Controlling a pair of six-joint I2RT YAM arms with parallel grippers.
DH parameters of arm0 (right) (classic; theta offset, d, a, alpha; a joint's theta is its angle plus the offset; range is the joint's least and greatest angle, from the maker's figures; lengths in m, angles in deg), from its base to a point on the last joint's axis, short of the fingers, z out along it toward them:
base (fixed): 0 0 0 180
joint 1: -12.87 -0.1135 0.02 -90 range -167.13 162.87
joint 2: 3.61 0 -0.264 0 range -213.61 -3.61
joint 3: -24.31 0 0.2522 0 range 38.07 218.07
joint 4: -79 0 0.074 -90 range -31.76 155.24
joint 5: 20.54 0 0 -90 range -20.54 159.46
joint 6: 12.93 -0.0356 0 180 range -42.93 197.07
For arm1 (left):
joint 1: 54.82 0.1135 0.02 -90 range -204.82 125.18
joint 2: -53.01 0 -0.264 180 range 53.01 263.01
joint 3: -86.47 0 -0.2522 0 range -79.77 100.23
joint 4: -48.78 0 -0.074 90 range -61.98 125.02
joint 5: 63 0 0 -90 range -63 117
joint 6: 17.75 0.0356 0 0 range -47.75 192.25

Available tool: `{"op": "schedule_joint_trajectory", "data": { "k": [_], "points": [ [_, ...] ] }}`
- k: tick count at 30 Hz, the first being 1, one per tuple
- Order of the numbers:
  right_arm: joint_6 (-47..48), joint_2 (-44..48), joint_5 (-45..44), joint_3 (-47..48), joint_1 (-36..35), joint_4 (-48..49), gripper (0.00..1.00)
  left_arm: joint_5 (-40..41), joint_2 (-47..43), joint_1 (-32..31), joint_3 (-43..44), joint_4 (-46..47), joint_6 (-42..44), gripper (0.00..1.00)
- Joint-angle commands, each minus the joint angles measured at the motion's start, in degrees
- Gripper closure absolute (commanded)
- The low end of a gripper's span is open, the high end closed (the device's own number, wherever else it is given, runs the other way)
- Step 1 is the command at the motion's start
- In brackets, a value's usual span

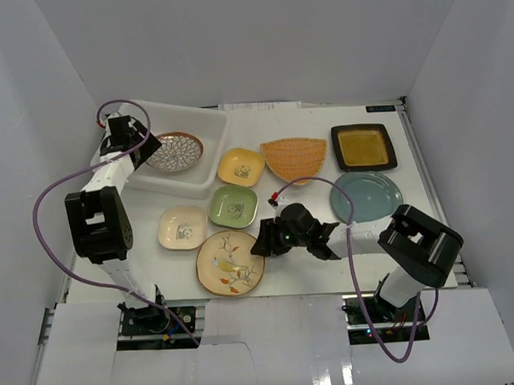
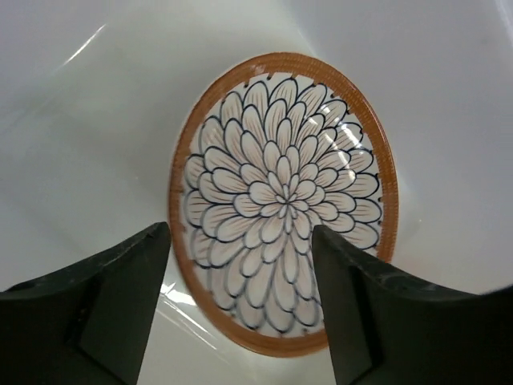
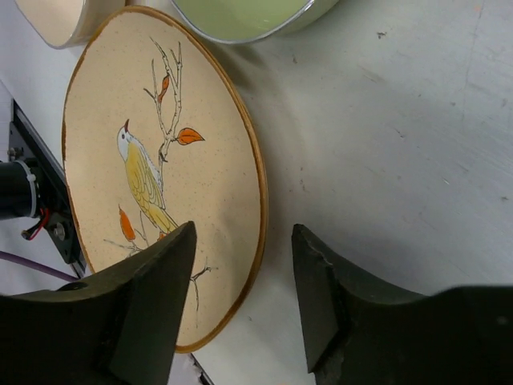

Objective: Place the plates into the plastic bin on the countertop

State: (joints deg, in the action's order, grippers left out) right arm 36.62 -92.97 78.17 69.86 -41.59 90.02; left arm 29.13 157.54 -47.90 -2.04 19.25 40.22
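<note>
Eight plates are in view, and one of them already lies inside the plastic bin [image 1: 214,153]: the round plate with a brown rim and a flower pattern [image 1: 174,151], not yet settled flat on the bin's floor. The bin stands at the far left of the countertop [image 1: 426,164]. The left gripper [image 1: 150,148] hangs over the bin, just left of this plate. In its wrist view both fingers [image 2: 96,313] stand wide apart and the plate is seen below, between them, so this gripper is released and holds nothing.

The other seven plates rest on the countertop outside the bin. Just right of the bin is a small yellow plate [image 1: 241,166], then the orange fan-shaped plate [image 1: 295,159] and, at the far right, the dark square plate with an amber centre [image 1: 363,147]. Nearer than that one lies the round blue plate [image 1: 365,196]. In the middle is a small green plate [image 1: 233,206], with a small cream plate [image 1: 183,227] to its left, and nearest of all is the round cream plate with a bird [image 1: 230,262].

The right gripper [image 3: 242,231] is low at the right rim of the bird plate. Its jaws are apart and the rim lies in the gap between them, so they are not clenched on it. Whether a finger touches the plate I cannot tell.
</note>
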Motion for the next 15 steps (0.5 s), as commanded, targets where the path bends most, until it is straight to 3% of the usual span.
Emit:
{"op": "schedule_joint_trajectory", "data": {
  "k": [1,3,9,11,15],
  "points": [
    [-3.50,-1.69,-0.97,-0.06,-0.30,5.72,0.45,-1.78,-5.21,-0.06,2.16,4.17,-0.49,0.15],
    [-4.55,-2.48,-1.15,-0.24,-0.30,6.42,0.50,-4.04,-6.53,-0.06,1.81,4.34,-1.19,0.07],
    [-7.01,-1.96,-1.68,-3.05,0.58,8.62,0.73,-11.35,-16.89,-0.33,-4.67,7.94,-4.26,0.05],
    [-7.10,-0.56,-0.89,-4.71,1.54,9.15,0.92,-15.04,-21.71,-1.11,-7.23,9.96,-5.49,0.05],
    [-7.19,7.34,0.60,-10.42,3.91,9.68,0.92,-21.63,-28.84,-2.96,-13.99,11.37,-5.76,0.05]
  ]
}}
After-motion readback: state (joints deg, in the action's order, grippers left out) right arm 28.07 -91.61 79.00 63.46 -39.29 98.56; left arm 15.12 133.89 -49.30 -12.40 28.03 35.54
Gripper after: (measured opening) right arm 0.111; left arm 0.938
